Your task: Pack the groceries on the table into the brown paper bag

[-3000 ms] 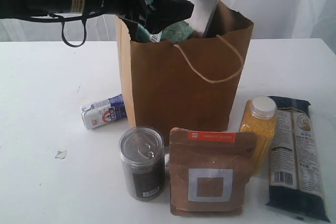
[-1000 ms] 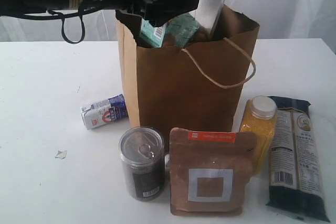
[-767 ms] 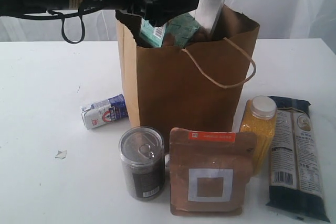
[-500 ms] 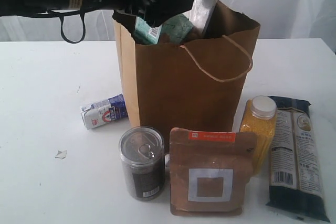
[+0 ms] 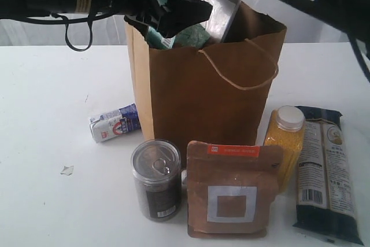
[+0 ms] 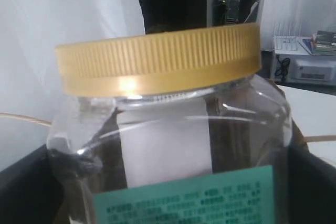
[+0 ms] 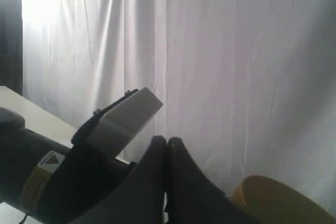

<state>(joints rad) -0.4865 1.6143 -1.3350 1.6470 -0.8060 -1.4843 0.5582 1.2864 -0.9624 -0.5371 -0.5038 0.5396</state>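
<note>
Five groceries on the table show only in the exterior view.

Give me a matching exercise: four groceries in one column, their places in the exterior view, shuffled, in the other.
Things:
1. jar
2. can
3. carton
4. packet

Places:
A. on its side, left of the bag
B. flat, far right
C. in the bag's mouth
D. upright, left of the pouch

Pairs: 1-C, 2-D, 3-A, 4-B
</note>
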